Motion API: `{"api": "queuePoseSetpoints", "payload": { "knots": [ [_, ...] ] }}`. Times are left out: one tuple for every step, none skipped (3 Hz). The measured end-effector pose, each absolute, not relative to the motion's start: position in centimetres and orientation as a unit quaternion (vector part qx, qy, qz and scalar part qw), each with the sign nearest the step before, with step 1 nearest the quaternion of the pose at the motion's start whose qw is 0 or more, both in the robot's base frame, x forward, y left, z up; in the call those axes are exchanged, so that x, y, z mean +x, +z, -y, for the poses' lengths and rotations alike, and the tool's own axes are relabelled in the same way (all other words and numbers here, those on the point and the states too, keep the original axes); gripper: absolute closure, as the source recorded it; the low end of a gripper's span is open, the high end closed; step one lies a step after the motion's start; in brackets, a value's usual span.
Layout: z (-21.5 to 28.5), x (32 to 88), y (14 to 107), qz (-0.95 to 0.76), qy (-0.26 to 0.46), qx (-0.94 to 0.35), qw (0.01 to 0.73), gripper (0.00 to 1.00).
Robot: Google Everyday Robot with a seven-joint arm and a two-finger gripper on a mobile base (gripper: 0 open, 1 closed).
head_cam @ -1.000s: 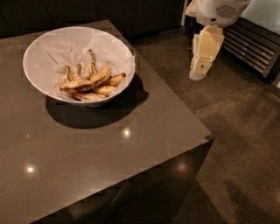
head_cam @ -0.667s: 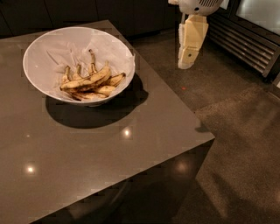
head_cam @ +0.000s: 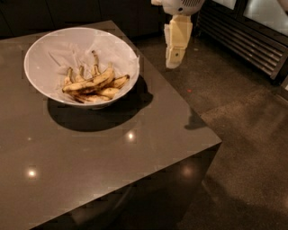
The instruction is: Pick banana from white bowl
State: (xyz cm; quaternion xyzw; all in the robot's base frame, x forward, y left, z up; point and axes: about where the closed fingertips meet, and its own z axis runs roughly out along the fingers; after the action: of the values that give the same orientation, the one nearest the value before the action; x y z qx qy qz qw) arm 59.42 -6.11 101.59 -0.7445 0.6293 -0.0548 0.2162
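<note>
Camera view | gripper point(head_cam: 173, 62) aloft, empty, jaws' state untellable | banana point(head_cam: 92, 82) in white bowl point(head_cam: 45, 41), below-left of jaws, well apart | grasp not begun

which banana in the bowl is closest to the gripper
The rightmost banana, its dark tip by the bowl's right rim; the others lie further left. The gripper hangs to the bowl's right.

Likely an office kitchen or break area: glossy dark desk point(head_cam: 135, 175) with ceiling-light glints, white bowl point(head_cam: 41, 50) of bananas point(head_cam: 92, 83) upper left, dark cabinet fronts point(head_cam: 67, 12) along top, slatted metal grille point(head_cam: 245, 42) upper right, speckled hard floor point(head_cam: 245, 134); tool point(head_cam: 173, 60) hangs upper centre
</note>
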Motion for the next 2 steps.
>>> {"api": "queuePoseSetpoints", "payload": {
  "knots": [
    [2.63,60.77,101.11,-0.593,-0.046,-0.773,0.218,0.00],
    [2.49,60.91,101.21,-0.593,-0.048,-0.773,0.222,0.00]
  ]
}}
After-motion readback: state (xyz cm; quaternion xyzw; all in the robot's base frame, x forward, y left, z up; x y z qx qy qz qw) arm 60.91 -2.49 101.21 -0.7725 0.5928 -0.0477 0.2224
